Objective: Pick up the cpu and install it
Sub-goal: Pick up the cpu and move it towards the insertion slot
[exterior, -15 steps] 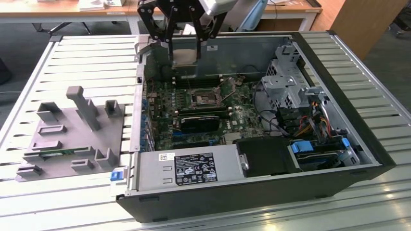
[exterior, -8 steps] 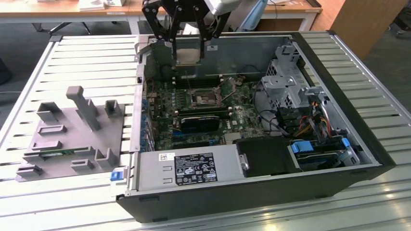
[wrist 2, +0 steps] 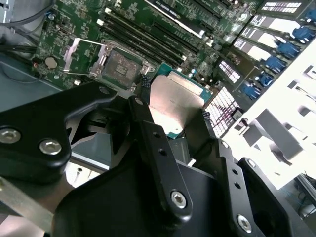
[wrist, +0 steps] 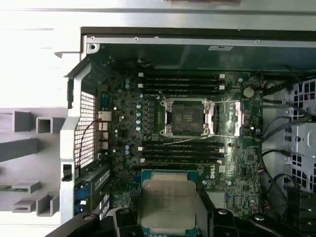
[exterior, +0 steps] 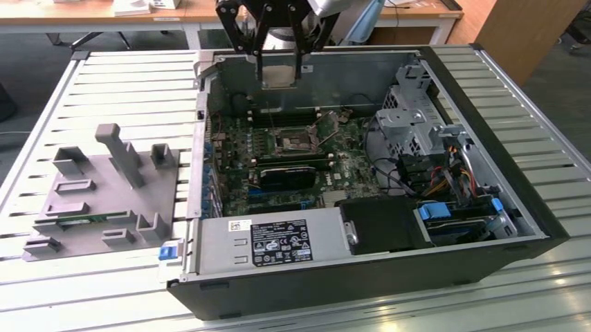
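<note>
The cpu (exterior: pixel 279 69) is a flat square chip with a shiny silver top. It hangs in my gripper (exterior: pixel 279 76) above the inside of the open computer case (exterior: pixel 517 159). My gripper is shut on the cpu's two opposite edges, as both wrist views show: cpu (wrist 2: pixel 175 101), cpu (wrist: pixel 168 202), black fingers (wrist 2: pixel 148 128). The motherboard's socket (exterior: pixel 297 142) lies below with its metal frame flipped open and nothing in it. In the wrist views the socket (wrist 2: pixel 118 61) (wrist: pixel 187 117) sits a short way from the held chip.
A grey holder tray (exterior: pixel 102 187) with upright posts and a green memory stick (exterior: pixel 79 220) stands on the slatted table at the exterior view's left. Inside the case are a power supply (exterior: pixel 268 242), a drive cage (exterior: pixel 416 117), cables (exterior: pixel 452 173) and memory slots (wrist: pixel 180 81).
</note>
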`<state>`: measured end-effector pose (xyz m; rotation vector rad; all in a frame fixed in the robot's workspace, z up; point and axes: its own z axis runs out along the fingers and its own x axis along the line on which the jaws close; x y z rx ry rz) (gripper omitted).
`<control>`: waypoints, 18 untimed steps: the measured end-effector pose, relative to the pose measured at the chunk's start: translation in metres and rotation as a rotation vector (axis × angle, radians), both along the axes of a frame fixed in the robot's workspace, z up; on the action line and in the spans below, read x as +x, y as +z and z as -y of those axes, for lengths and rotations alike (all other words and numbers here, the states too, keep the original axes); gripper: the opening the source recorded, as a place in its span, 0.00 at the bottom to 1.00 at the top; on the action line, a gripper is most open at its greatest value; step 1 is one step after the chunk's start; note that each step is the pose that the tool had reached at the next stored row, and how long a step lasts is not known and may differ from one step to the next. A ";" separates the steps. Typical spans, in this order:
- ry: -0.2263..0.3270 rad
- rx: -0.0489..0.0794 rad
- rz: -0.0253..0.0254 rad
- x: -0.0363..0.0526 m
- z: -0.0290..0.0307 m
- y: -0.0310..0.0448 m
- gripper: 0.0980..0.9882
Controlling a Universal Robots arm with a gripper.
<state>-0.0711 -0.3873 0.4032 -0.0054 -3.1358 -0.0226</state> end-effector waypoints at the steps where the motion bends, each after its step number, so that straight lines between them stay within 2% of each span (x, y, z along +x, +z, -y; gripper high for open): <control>1: 0.000 0.000 -0.0001 0.0017 -0.0017 -0.0001 0.48; 6: 0.000 0.013 0.0000 0.0107 -0.0083 -0.0010 0.48; 9: 0.000 0.019 -0.0001 0.0148 -0.0144 -0.0017 0.48; 18: 0.000 0.021 0.0005 0.0245 -0.0335 -0.0034 0.48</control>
